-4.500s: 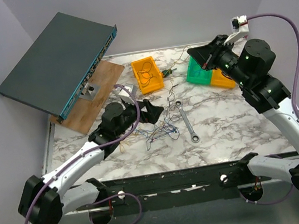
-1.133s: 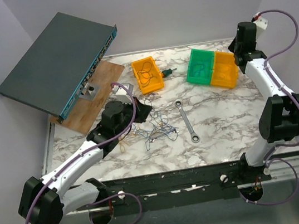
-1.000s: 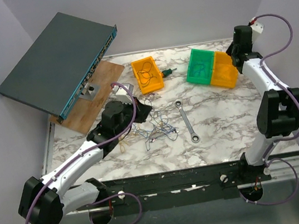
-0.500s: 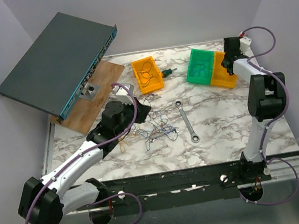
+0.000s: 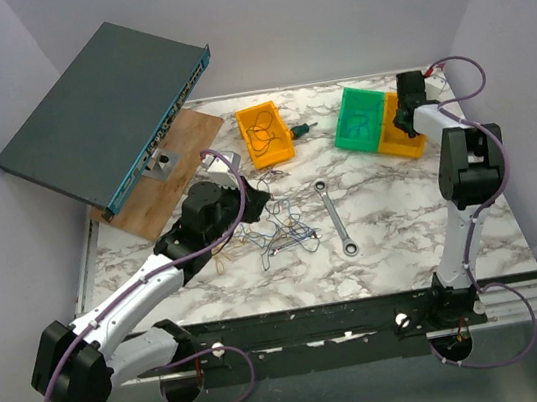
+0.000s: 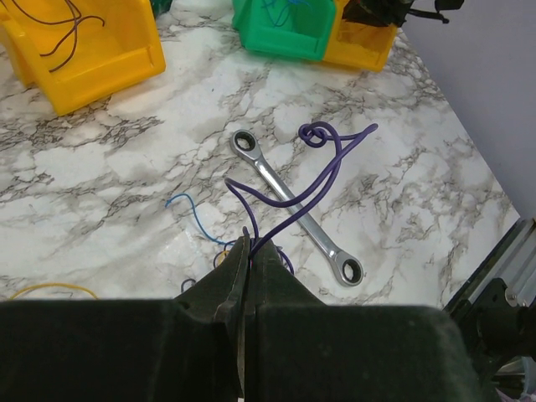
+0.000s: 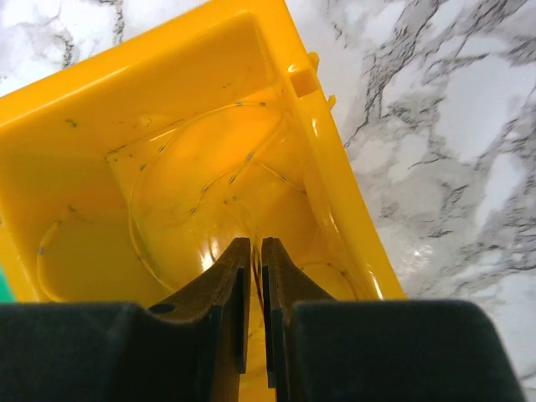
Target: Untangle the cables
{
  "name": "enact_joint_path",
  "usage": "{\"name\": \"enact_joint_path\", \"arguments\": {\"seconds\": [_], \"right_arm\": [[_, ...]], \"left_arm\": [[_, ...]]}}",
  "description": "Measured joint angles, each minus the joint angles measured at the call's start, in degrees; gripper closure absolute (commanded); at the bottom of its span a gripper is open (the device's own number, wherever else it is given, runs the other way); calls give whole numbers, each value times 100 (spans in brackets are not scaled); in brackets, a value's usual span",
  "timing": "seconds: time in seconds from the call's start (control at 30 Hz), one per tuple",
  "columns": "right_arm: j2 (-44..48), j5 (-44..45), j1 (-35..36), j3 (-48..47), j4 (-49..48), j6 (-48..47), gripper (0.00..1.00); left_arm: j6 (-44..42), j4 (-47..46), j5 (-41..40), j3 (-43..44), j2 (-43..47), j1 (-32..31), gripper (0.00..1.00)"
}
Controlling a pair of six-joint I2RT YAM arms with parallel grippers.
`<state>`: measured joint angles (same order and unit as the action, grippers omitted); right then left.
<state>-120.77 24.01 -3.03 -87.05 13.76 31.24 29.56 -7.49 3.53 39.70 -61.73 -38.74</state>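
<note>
**Left gripper clenched on purple strand above tangle; right gripper down in yellow bin**

The cables [image 5: 282, 233] lie as a loose multicoloured tangle on the marble tabletop [image 5: 403, 221], centre of the top view, just left of the silver wrench [image 5: 335, 216]. The left gripper [image 5: 254, 201] is held well above the tangle's upper-left edge.

In the left wrist view the left gripper [image 6: 249, 251] has its jaws pressed together on a purple wire [image 6: 311, 178]. That wire rises from the fingertips, loops up and right, and crosses over the wrench [image 6: 297, 205]. A blue strand [image 6: 198, 219] lies on the tabletop just left of the fingertips, and a yellow strand [image 6: 50, 288] shows at the lower left.

The right gripper [image 5: 404, 120] is at the upper right, over the yellow bin [image 5: 404, 145] beside the green bin [image 5: 358, 97]. In the right wrist view the right gripper [image 7: 251, 251] points into this yellow bin [image 7: 92, 100], where a thin yellow wire coil [image 7: 193, 141] lies on the floor. Its jaws are almost together with a thin slit between them. Cannot tell if it is clenched on a strand or released.

A second yellow bin [image 5: 253, 112] at top centre holds dark wire.
</note>
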Motion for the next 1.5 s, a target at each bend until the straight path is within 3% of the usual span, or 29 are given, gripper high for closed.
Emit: {"name": "enact_joint_path", "arguments": {"seconds": [0.17, 0.33, 0.47, 0.57, 0.67, 0.87, 1.0, 1.13, 1.4, 1.47, 1.5], "right_arm": [[514, -11, 0, 0, 236, -129, 49], [1591, -28, 0, 111, 269, -407, 31], [2505, -625, 26, 457, 249, -660, 16], [3171, -1196, 238, 1123, 59, -852, 14], [3842, -1965, 966, 2155, -356, -999, 16], [4927, -4179, 2122, 4299, -2033, -1005, 16], [5442, -5101, 2798, 5324, -3080, -1097, 17], [5668, -5606, 3397, 5619, -3842, -1209, 18], [5657, -5805, 3722, 5628, -4999, -1220, 18], [5613, -5831, 3781, 5626, -5160, -1222, 25], [5576, -5842, 3810, 5624, -5222, -1224, 34]], "left_arm": [[-22, 105, 28, 7, 33, -2, 100], [-22, 173, 70, 39, 149, -2, 100], [-24, 264, 101, 168, 192, -9, 100], [-57, 350, 105, 306, 205, -33, 100], [-94, 376, 118, 422, 208, -39, 100], [-173, 442, 164, 680, 212, -39, 100], [-208, 507, 284, 828, 238, -42, 100], [-210, 533, 651, 968, 243, -61, 100], [-192, 468, 1676, 1224, 225, -79, 100], [-168, 411, 1862, 1290, 214, -83, 100], [-142, 372, 1967, 1320, 205, -87, 100]]}}
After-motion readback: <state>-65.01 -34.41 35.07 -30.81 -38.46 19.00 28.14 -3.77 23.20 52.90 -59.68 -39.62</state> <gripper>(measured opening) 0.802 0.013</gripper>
